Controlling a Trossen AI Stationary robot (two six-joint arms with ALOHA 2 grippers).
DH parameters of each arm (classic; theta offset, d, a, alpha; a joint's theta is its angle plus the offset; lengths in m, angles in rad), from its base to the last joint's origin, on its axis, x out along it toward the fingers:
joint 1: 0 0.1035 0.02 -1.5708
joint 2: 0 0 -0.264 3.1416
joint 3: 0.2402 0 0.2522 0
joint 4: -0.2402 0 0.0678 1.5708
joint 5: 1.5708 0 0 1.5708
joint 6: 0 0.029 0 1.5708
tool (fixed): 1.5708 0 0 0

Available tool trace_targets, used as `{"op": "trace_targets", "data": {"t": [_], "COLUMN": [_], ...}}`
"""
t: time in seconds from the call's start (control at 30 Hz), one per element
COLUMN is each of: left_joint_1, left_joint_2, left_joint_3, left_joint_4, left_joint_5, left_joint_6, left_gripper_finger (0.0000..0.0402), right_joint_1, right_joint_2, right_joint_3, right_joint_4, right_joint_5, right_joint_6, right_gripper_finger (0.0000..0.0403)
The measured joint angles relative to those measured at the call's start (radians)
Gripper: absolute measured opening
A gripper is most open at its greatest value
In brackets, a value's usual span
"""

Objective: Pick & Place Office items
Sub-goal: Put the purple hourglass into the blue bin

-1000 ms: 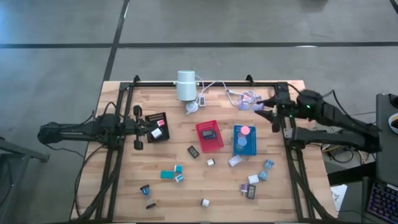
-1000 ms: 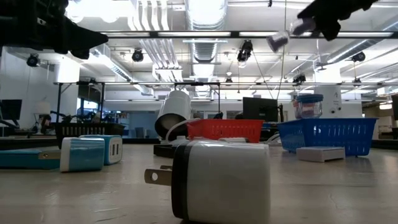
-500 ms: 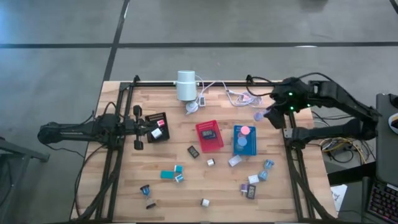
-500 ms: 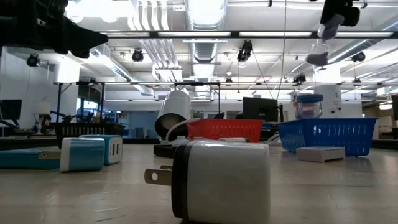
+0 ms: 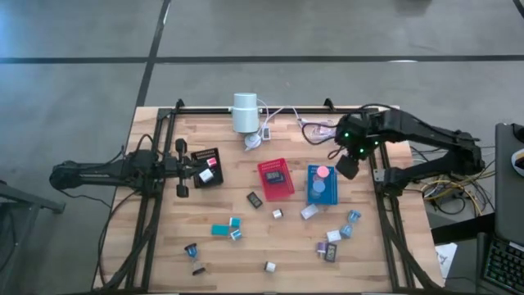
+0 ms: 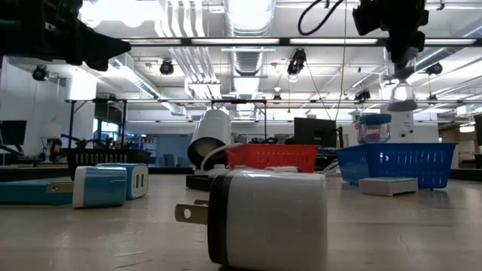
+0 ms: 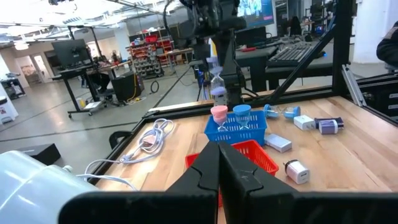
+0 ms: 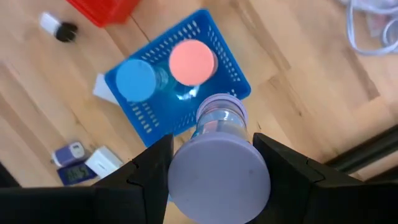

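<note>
Lilac-capped hourglass [image 8: 217, 151] in right gripper [image 5: 347, 166] moved beside blue tray [image 5: 321, 192].

Right claw [image 5: 347, 167] raised, pointing down, fingers clamped on a load; left claw [image 5: 182, 168] closed, held still above the bench at left.

Three trays, red [image 5: 276, 179], blue [image 5: 321, 187] and black [image 5: 207, 167], plus perhaps fifteen small office items [image 5: 223, 230] loose on the bench.
</note>
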Motion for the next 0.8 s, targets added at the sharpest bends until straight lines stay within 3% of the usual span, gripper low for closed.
{"op": "trace_targets", "data": {"t": [0.43, 0.8], "left_joint_1": [0.0, 0.0], "left_joint_2": [0.0, 0.0], "left_joint_3": [0.0, 0.0], "left_joint_4": [0.0, -0.001], "left_joint_5": [0.0, 0.0], "left_joint_6": [-0.016, -0.019], "left_gripper_finger": [0.0005, 0.0005], "right_joint_1": [0.02, 0.02], "right_joint_2": [0.087, 0.086], "right_joint_3": [-0.125, -0.233], "right_joint_4": [0.12, 0.263], "right_joint_5": [0.004, 0.009], "right_joint_6": [-0.034, -0.079], "right_gripper_finger": [0.0192, 0.0192]}}
